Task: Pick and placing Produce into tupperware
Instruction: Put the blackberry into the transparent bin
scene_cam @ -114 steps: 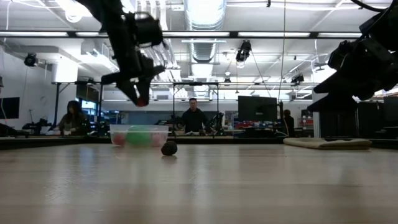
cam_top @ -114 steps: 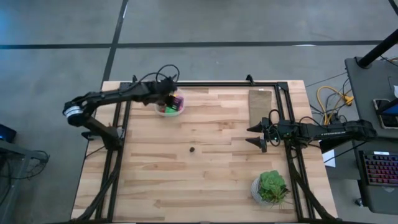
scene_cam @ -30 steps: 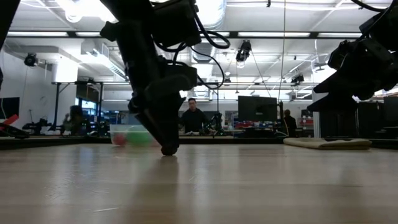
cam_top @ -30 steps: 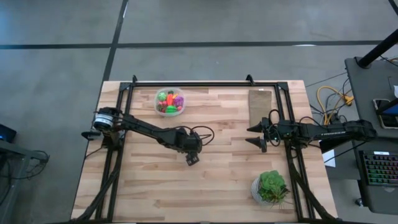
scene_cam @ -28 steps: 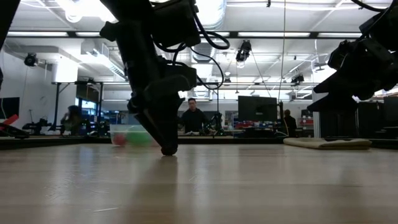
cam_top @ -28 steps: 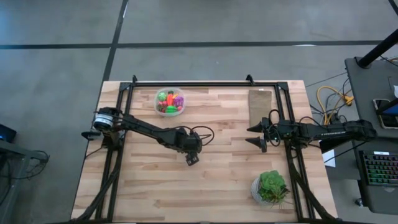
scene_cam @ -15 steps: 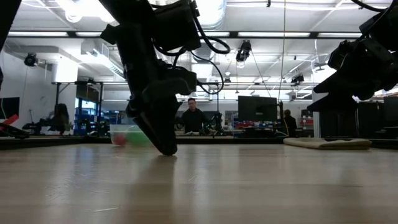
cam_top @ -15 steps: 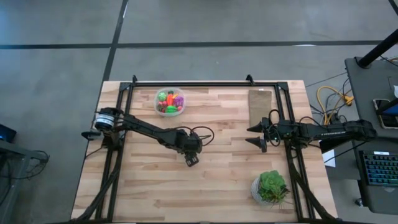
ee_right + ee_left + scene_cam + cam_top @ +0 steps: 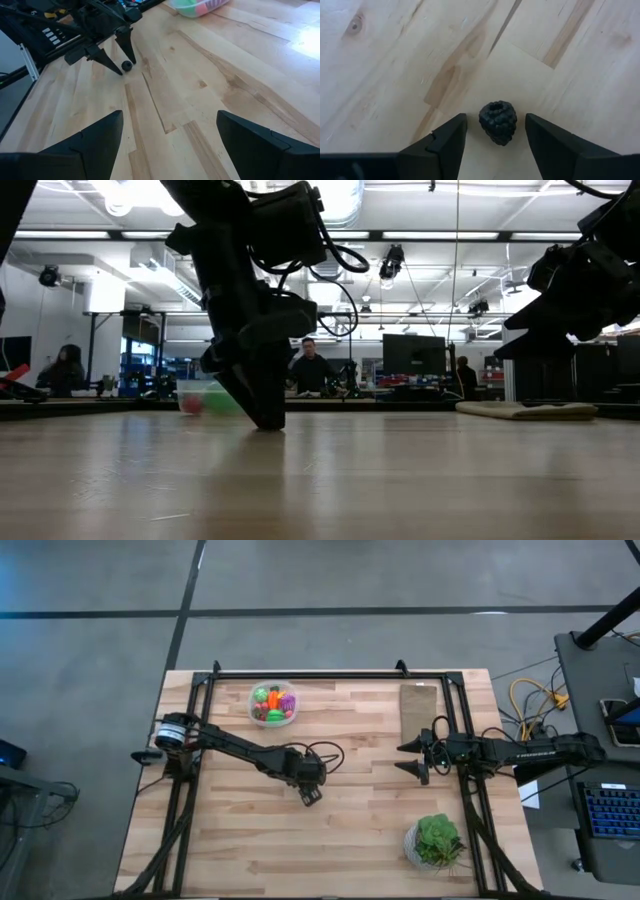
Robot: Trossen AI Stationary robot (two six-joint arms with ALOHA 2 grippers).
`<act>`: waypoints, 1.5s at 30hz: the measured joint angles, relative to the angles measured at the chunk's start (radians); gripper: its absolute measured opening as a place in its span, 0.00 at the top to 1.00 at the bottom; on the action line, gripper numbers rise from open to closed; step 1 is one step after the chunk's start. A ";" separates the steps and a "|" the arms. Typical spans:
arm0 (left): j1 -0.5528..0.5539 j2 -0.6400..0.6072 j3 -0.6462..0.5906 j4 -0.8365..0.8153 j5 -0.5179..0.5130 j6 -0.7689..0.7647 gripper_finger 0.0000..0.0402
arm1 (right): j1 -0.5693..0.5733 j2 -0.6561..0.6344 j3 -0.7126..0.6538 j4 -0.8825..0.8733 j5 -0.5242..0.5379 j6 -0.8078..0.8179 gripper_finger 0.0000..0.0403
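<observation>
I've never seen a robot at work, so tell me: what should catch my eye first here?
Mid-table, the left hand is down at the wood with its fingers open on either side of a small dark bumpy berry, not yet gripping it. Near the far edge, a clear tupperware already holds colourful toy produce. The right hand waits open near the table's right edge.

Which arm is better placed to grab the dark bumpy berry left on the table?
Left: the left gripper is open with the berry between its fingers. The right gripper waits at the table's right edge.
</observation>
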 joint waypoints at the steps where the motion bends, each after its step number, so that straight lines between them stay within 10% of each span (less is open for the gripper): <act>1: 0.000 0.000 0.000 -0.001 0.000 0.003 0.53 | 0.000 0.000 0.000 0.000 0.000 0.000 0.22; 12: 0.002 -0.003 0.000 -0.003 0.003 0.007 0.79 | 0.000 0.000 0.000 0.000 0.000 0.000 0.22; 23: 0.030 -0.094 0.018 -0.009 0.017 0.023 0.81 | 0.000 0.000 0.000 0.000 0.000 0.000 0.22; 36: 0.331 -0.394 -0.001 -0.176 -0.272 -0.162 0.81 | 0.000 0.000 0.000 0.000 0.000 0.000 0.22; 45: 0.672 -0.344 -0.006 -0.317 0.082 -0.025 0.81 | 0.000 0.000 0.000 0.000 0.000 0.000 0.22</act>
